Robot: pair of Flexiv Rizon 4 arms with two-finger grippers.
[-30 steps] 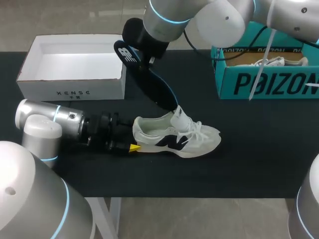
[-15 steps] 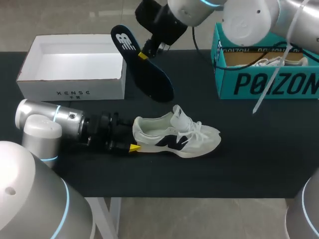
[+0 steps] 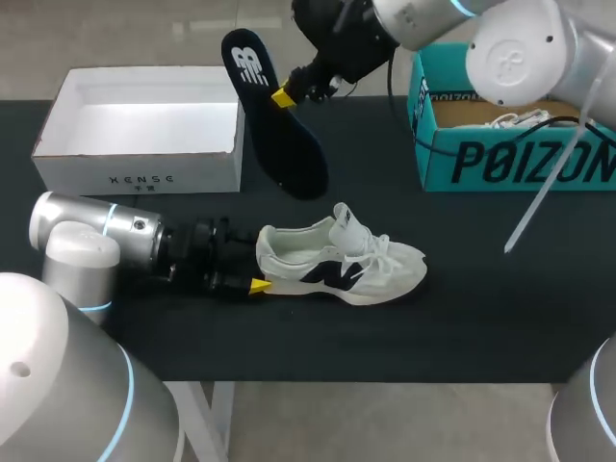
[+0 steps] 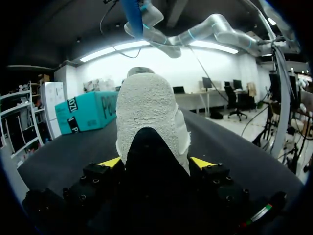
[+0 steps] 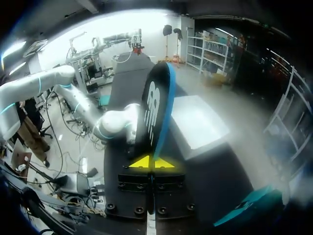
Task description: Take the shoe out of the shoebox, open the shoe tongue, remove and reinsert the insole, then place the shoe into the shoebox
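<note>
Gripping the dark insole [image 3: 284, 144] aloft in the right pincer [image 3: 283, 97] (left pincer [image 4: 155, 162] clamped on the heel of the sneaker [image 3: 351, 265]); calls for toe-first, angled entry.

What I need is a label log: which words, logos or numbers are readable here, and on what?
On the teal shoebox's side: large dark capitals, a brand name, cut off by the view's edge.
On the white box's front: one short brand word in small dark capitals.
On the insole in the right gripper: a white logo near one end.
On the shoe's side: a dark letter-shaped mark.
No numbers or signs show.
</note>
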